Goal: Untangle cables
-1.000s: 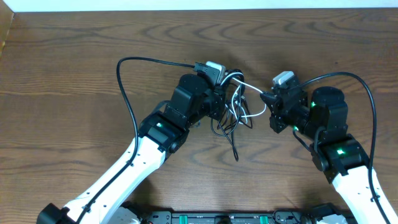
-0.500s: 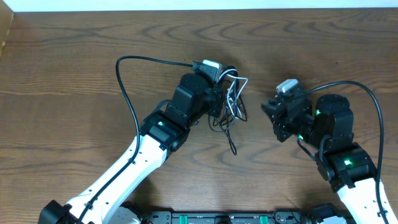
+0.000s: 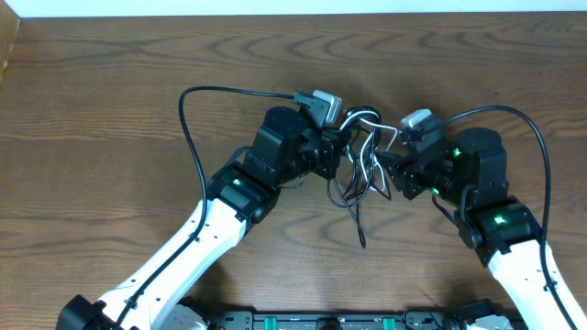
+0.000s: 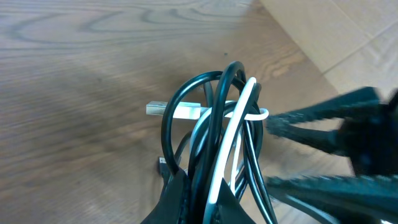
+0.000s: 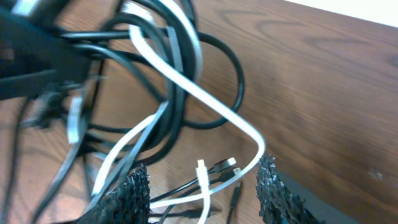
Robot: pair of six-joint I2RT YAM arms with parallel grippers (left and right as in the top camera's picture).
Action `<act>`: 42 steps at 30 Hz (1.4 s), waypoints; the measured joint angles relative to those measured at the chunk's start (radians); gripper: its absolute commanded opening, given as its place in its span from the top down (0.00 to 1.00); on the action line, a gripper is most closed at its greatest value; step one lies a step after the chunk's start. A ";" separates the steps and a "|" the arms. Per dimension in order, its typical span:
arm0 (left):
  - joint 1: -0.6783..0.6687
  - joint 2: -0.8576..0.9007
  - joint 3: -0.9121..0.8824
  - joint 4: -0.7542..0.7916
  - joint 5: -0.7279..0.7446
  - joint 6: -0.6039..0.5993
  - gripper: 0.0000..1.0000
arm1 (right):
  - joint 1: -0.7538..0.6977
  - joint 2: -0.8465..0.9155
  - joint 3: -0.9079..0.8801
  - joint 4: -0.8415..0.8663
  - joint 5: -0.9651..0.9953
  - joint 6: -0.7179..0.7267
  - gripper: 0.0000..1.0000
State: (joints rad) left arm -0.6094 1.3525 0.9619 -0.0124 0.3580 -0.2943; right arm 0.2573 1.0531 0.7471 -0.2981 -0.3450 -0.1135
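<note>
Black and white cables [image 3: 362, 165], one tangled bundle, hang over the wooden worktop [image 3: 110, 92] near its centre: left jaws clamp the bundle from 9 o'clock, right jaws stand parted around loops at 3 o'clock.

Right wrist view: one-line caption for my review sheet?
Open right gripper at the tangled black and white cables, white strands between its fingers.

The cables [image 3: 364, 172] block the narrow gap between left hand [image 3: 341, 152] and right hand [image 3: 393, 170].
</note>
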 measured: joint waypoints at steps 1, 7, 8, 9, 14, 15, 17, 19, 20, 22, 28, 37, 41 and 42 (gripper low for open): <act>0.000 0.000 0.000 0.001 0.011 -0.001 0.93 | 0.000 0.008 0.000 0.000 0.015 0.000 0.48; 0.000 0.000 0.000 0.016 0.064 -0.005 0.92 | 0.000 0.020 0.000 0.022 0.087 0.000 0.49; 0.000 0.000 0.000 0.022 0.073 -0.007 0.92 | 0.000 0.020 0.000 0.026 0.092 0.000 0.50; 0.001 0.000 0.000 0.032 0.090 -0.010 0.92 | 0.000 0.020 0.000 0.029 0.100 0.000 0.50; 0.005 0.000 0.000 0.059 0.155 -0.020 0.92 | -0.001 0.029 0.000 0.050 0.119 0.000 0.53; 0.006 0.000 0.000 0.060 0.163 -0.021 0.92 | -0.001 0.036 0.000 0.056 0.120 -0.001 0.61; 0.006 0.000 0.000 0.060 0.176 -0.023 0.93 | -0.001 0.047 0.000 0.061 0.120 0.002 0.80; 0.005 0.000 0.000 0.061 0.189 -0.024 0.92 | -0.001 0.057 0.000 0.070 0.118 -0.005 0.95; 0.005 0.000 0.000 0.061 0.192 -0.024 0.92 | -0.001 0.060 0.000 0.072 0.117 -0.001 0.98; 0.005 0.000 0.000 0.061 0.198 -0.024 0.92 | -0.001 0.067 0.000 0.076 0.118 0.000 0.99; 0.005 0.000 0.000 0.061 0.205 -0.024 0.92 | -0.001 0.076 0.000 0.076 0.118 0.000 0.99; 0.006 0.000 0.000 0.061 0.201 -0.024 0.93 | -0.005 0.077 0.000 0.076 0.130 0.002 0.48; 0.005 0.000 0.000 0.061 0.193 -0.024 0.92 | -0.017 0.077 0.000 0.077 0.138 0.000 0.45; 0.005 0.000 0.000 0.061 0.193 -0.024 0.92 | -0.017 0.077 0.000 0.077 0.140 0.000 0.44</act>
State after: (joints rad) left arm -0.6041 1.3525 0.9619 0.0486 0.5514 -0.3180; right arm 0.2405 1.1297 0.7471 -0.2211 -0.2054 -0.1131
